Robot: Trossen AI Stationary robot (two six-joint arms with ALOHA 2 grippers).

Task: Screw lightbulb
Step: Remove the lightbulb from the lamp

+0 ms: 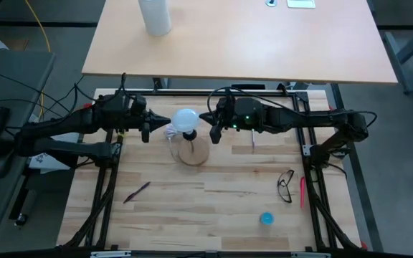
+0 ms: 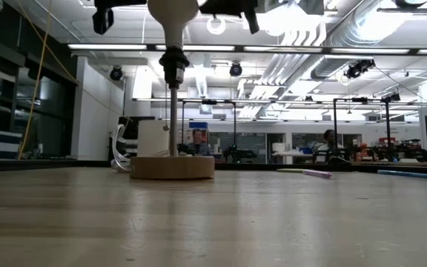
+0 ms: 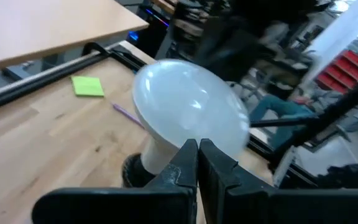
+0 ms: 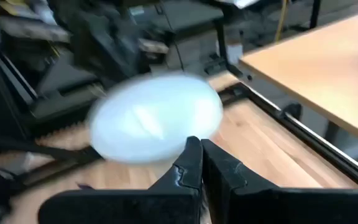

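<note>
The white lightbulb (image 1: 186, 120) stands globe up, its narrow base in the black socket (image 2: 173, 67) on the post of the round wooden disc (image 1: 193, 151), which lies flat on the table. My left gripper (image 1: 166, 122) is shut and points nearly level at the globe's left side. My right gripper (image 1: 209, 119) is shut and points at its right side. In the high view no clear gap shows between either tip and the globe. Each wrist view shows the globe (image 3: 188, 109) (image 4: 157, 118) just past that arm's closed fingertips.
A white cord (image 1: 172, 132) lies left of the disc. On the table's near half are a purple pen (image 1: 136, 192), black glasses (image 1: 285, 185), a red pen (image 1: 302, 192) and a small blue object (image 1: 266, 218). A green note (image 3: 87, 86) lies toward the far edge. A tall white cylinder (image 1: 155, 16) stands on the desk behind.
</note>
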